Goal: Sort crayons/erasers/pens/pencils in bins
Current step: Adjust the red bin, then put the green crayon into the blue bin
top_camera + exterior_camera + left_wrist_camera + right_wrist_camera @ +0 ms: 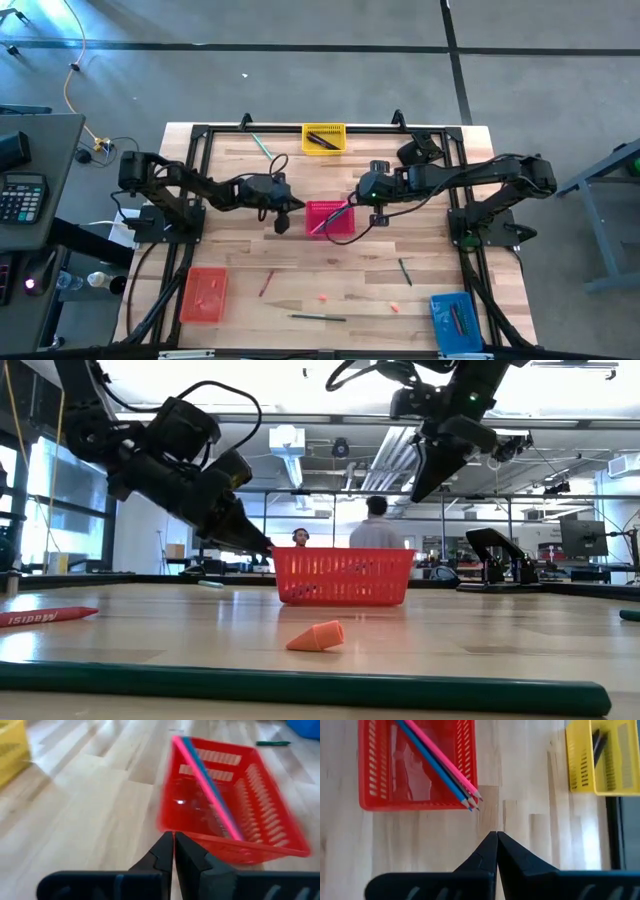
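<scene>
The red bin (322, 208) stands mid-table and holds pink and blue pencils (438, 760), whose tips stick out over one corner of its rim. They also show in the left wrist view (212, 795). My left gripper (283, 224) is shut and empty, just left of the red bin and above the table (262, 544). My right gripper (355, 196) is shut and empty, above the bin's far right corner (415, 490). The yellow bin (323, 138) at the far edge holds black pens (597, 742). Loose on the table lie a red crayon (45, 616), an orange eraser (317, 637) and a green pencil (300, 688).
The orange bin (205, 294) stands near left and the blue bin (453, 318) near right. Other loose things are green pencils (262, 146) (405, 271) (318, 317) and a second eraser. People stand beyond the table (375, 525).
</scene>
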{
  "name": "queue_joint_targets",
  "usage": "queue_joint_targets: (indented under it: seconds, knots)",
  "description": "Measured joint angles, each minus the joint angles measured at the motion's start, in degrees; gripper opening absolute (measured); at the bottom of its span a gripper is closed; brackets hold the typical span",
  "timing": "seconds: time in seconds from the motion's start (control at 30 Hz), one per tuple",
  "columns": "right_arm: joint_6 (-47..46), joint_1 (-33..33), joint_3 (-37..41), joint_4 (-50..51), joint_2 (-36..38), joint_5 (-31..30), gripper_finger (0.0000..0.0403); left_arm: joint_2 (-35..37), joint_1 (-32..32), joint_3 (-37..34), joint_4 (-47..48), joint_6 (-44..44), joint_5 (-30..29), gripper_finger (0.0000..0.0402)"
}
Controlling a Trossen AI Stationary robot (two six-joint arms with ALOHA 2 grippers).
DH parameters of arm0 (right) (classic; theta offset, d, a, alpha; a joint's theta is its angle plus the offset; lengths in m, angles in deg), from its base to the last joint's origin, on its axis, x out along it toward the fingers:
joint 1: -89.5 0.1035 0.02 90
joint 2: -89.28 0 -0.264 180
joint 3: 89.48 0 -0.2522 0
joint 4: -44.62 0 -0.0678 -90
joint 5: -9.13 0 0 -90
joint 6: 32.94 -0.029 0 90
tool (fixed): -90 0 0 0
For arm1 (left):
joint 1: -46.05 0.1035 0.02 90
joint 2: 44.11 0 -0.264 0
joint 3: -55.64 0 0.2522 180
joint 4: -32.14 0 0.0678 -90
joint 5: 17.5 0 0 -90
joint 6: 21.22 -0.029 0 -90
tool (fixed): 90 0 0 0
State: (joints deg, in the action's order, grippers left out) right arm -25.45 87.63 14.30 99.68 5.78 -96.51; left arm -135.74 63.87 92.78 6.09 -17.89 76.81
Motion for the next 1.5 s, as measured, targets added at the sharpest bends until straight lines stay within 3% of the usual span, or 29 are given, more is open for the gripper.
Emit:
queue_joint_targets:
  seconds: [0.2,0.57,0.77,0.9,1.1,1.3,1.5]
  knots:
    - [-17.4,0.56,0.0,3.28,0.0,4.61,0.0,0.7,4.11,-0.52,-1.35,-0.64,-2.26,0.0007]
    - [-58.33,13.05,2.35,9.45,-0.02,5.09,0.0,0.74,12.05,-10.13,-29.15,-0.46,1.47,0.0007]
    - [-80.27,20.94,7.54,7.79,-0.07,5.5,0.0,0.72,14.05,-11.82,-30.21,-0.39,4.01,0.0007]
    - [-90.76,25.34,8.04,8.31,-0.07,9.65,0.0001,0.7,14.1,-12.33,-30.26,-0.46,4.03,0.0007]
    - [-102.58,30.09,8.02,11.06,-2.06,11.67,0.0048,0.7,13.88,-12.33,-29.85,-0.46,4.05,0.0007]
    - [-107.14,30.92,8.02,11.46,-6.13,13.11,0.011,0.69,13.88,-12.33,-28.93,-0.47,4.07,0.0007]
    - [-108.05,30.91,8.03,10.86,-10.4,14.39,0.0117,0.68,13.91,-12.33,-28.49,-0.38,4.07,0.0007]
